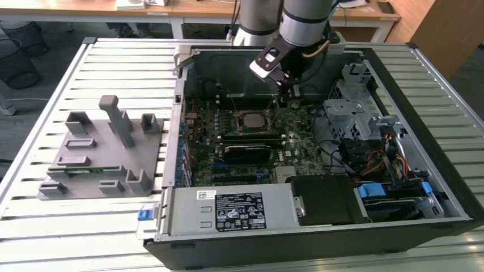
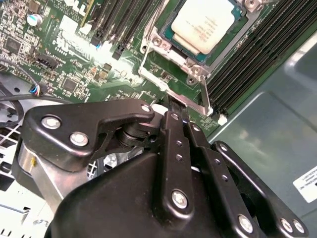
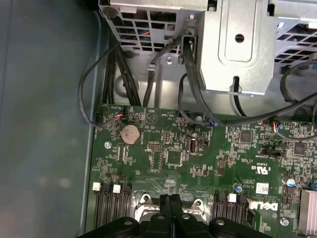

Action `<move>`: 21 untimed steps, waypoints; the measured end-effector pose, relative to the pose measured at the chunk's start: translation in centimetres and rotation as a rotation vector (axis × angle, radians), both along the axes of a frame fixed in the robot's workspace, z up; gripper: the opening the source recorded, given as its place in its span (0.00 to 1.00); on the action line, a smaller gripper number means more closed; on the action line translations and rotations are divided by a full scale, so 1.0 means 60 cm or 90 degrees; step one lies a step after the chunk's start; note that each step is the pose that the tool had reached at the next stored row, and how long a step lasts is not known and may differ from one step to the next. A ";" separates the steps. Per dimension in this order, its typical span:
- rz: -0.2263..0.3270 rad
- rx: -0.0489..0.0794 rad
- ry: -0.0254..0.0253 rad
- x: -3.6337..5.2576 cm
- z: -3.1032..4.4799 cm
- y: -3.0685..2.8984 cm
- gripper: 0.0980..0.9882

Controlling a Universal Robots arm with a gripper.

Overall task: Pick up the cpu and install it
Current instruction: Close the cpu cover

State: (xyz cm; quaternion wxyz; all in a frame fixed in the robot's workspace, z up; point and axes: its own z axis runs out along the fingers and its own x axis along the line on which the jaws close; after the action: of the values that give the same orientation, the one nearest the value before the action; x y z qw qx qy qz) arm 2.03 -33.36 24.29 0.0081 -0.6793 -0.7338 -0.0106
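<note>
As exterior view runs left to right: grey moulded plastic parts holder (image 1: pixel 98 153) on slatted worktop (image 1: pixel 76 243), then open black PC case (image 1: pixel 302 249). Small flat square silver-grey cpu (image 1: pixel 250 120) sits in mobo socket. Black two-finger tool (image 1: pixel 286 99) just to cpu's right in that view, fingers pressed together, nothing between. Tip at silver metal socket frame (image 2: pixel 153 77) edge.

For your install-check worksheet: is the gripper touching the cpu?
Apart. In the second wrist view the gripper ends at the socket frame, short of the cpu.
</note>
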 end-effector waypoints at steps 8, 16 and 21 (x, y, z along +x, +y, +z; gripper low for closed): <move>0.000 0.000 0.0001 -0.005 -0.005 -0.0001 0.01; 0.000 0.000 0.0000 -0.007 -0.006 -0.0001 0.01; 0.000 0.000 0.0000 -0.009 -0.006 -0.0001 0.01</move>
State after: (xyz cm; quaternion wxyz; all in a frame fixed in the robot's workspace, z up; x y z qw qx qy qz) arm 1.49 -33.37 23.93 0.0081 -0.6792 -0.7338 -0.0106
